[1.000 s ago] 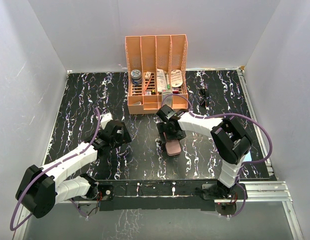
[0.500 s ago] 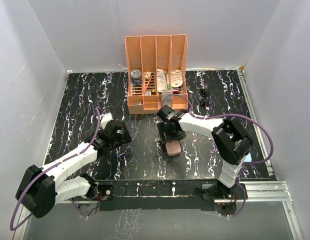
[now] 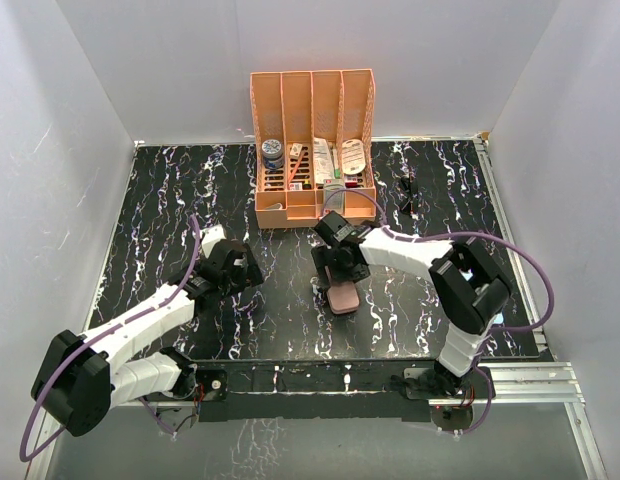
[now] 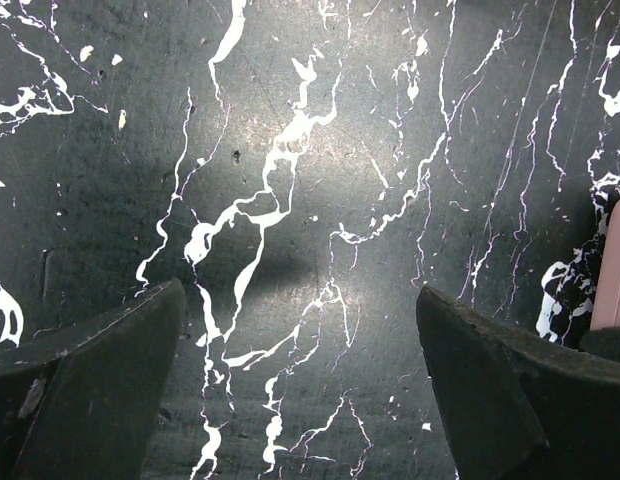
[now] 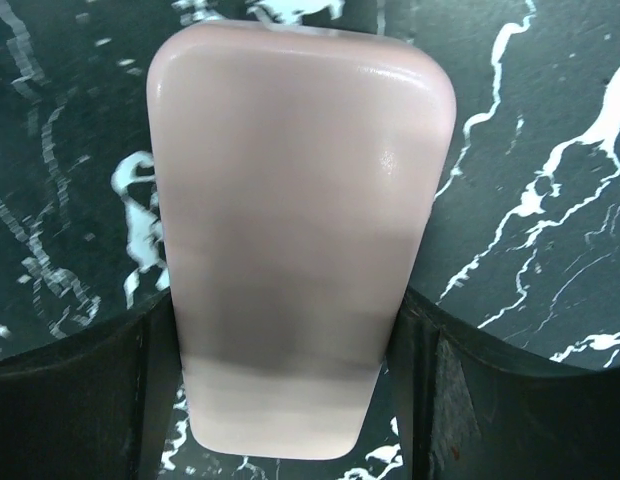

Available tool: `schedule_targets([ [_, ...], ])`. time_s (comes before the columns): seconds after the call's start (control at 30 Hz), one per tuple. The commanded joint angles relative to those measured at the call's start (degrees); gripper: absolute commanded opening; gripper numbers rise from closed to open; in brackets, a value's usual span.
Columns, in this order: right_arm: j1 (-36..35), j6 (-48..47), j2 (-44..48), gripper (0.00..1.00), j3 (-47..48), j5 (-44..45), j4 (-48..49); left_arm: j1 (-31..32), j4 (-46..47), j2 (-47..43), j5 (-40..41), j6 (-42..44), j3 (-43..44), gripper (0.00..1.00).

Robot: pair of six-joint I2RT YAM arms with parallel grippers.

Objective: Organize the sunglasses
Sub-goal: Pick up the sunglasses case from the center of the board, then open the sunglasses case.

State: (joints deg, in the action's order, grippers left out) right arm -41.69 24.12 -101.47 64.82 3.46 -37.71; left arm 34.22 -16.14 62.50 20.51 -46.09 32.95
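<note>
The sunglasses [image 3: 408, 190], small, black and thin-framed, lie on the table at the back right, apart from both grippers. A pink case [image 3: 343, 298] lies near the table's middle, and my right gripper [image 3: 341, 272] is shut on it. In the right wrist view both fingers press the sides of the pink case [image 5: 300, 200], with the right gripper [image 5: 285, 400] straddling its near end. My left gripper [image 3: 246, 268] hovers open over bare table to the left. The left wrist view shows the left gripper [image 4: 300, 300] holding nothing, and the pink case's edge [image 4: 616, 270] at far right.
An orange desk organizer [image 3: 312, 100] with several compartments holding small items stands at the back centre, just behind the right gripper. A light blue sliver [image 3: 498, 318] shows beside the right arm's elbow. White walls enclose the black marbled table [image 3: 170, 200].
The right arm's elbow has shifted slightly right and its gripper a touch left, with the pink case staying almost in place. The left arm has not moved.
</note>
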Motion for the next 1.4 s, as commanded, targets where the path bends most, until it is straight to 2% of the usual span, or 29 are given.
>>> schedule_targets([
  [0.0, -1.05, -0.92, 8.37, 0.0, 3.87, -3.99, 2.2, -0.35, -0.74, -1.06, 0.42, 0.17, 2.77, 0.99],
  [0.3, -0.96, -5.02, 22.03, 0.0, 4.22, -11.6, 10.86, -0.35, 2.81, -1.85, -1.34, 0.12, 3.57, 0.99],
  [0.63, 0.97, -4.81, 35.66, 0.0, -8.95, -31.59, 32.58, -0.47, 17.57, -8.02, -13.09, 6.85, 0.45, 0.99],
  [0.87, 3.87, -5.88, 37.67, 0.0, -12.56, -41.85, 38.98, -0.9, 28.75, -16.8, -21.5, 12.74, -2.63, 0.99],
  [1.03, 9.19, -1.26, 37.18, 0.0, -15.7, -51.03, 47.6, -1.15, 35.75, -19.13, -30.11, 13.55, -3.83, 0.99],
  [1.23, 10.72, -3.34, 36.0, 0.0, -13.47, -54.75, 44.48, -1.24, 44.86, -18.91, -42.04, 12.0, -5.19, 0.99],
  [1.37, 12.18, -3.51, 36.0, 0.0, -12.27, -56.01, 43.54, -1.25, 55.57, -15.99, -49.77, 9.37, -6.17, 0.99],
])
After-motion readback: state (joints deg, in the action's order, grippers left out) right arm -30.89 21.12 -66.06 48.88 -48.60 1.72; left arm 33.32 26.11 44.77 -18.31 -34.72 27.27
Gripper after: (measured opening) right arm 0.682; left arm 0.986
